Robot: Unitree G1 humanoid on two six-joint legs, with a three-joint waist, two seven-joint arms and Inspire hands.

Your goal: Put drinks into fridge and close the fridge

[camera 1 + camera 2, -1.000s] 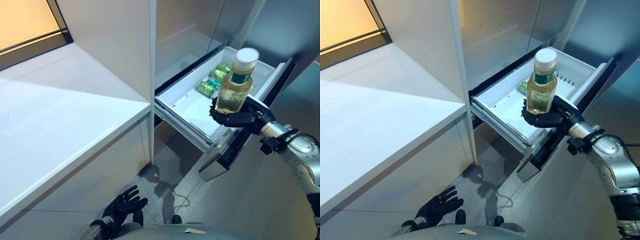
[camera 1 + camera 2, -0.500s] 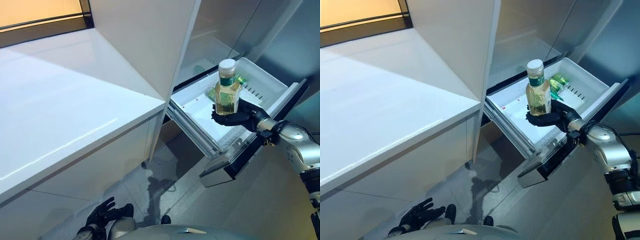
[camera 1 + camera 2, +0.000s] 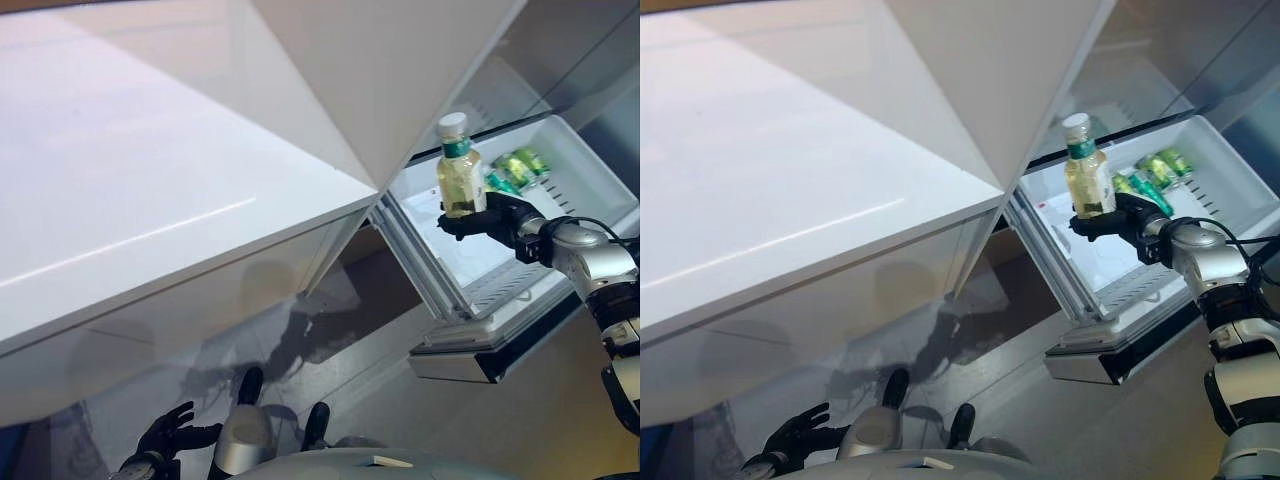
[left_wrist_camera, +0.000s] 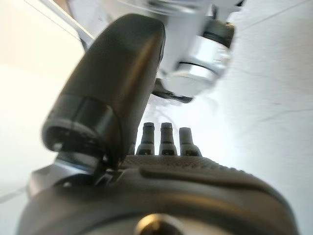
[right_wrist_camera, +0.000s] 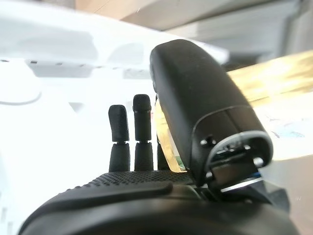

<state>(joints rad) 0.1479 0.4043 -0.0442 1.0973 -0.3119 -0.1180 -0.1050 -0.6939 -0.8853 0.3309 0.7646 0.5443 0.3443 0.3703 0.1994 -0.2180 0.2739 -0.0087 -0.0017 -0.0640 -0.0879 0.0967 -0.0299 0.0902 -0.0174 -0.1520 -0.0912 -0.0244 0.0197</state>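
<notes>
Over the last second the right robot hand (image 3: 487, 217) — fingers and thumb curled round the upright drink bottle (image 3: 459, 178) — has carried it deeper over the open fridge drawer (image 3: 590, 186), beside the green cans (image 3: 517, 168) — release looks close.

upright amber bottle (image 3: 459, 179) over open fridge drawer (image 3: 600, 205)

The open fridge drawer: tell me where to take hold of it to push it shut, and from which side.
Take the drawer by its dark front panel, the part nearest the robot, and push from the front toward the fridge. That panel is broad and flat and faces outward. The right hand grips the bottle above the drawer, so release it first; the left hand hangs low and open.
</notes>
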